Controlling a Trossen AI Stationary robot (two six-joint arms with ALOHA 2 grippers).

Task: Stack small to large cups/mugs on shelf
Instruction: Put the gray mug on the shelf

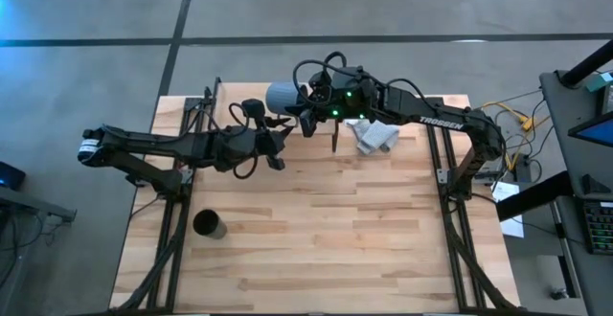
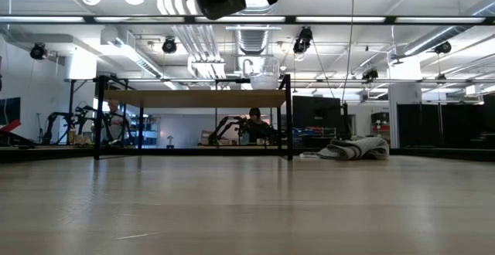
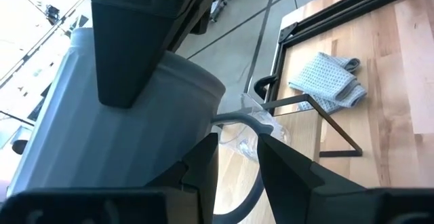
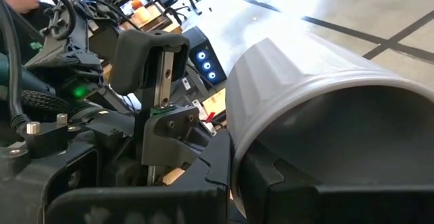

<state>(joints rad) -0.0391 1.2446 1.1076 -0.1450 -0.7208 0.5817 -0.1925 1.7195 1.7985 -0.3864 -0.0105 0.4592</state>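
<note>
While the shelf (image 2: 193, 98) stands at the table's far edge with the glass cup (image 2: 264, 77) on its right end, your right gripper (image 1: 308, 105) holds the mug (image 1: 284, 97) over it by the rim, tipped on its side, long axis pointing left; right it before lowering. Left gripper (image 1: 278, 144), nearer you, stands open around the mug's handle (image 3: 239, 119). The black cup (image 1: 208, 224) waits near-left

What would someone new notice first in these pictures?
Both arms meet over the shelf at the table's far edge, with the grey-blue mug aloft between them: the right gripper clamps its rim, the left gripper stands open around its handle. The black cup stands alone near the front left; the cloth lies beside the shelf.
</note>
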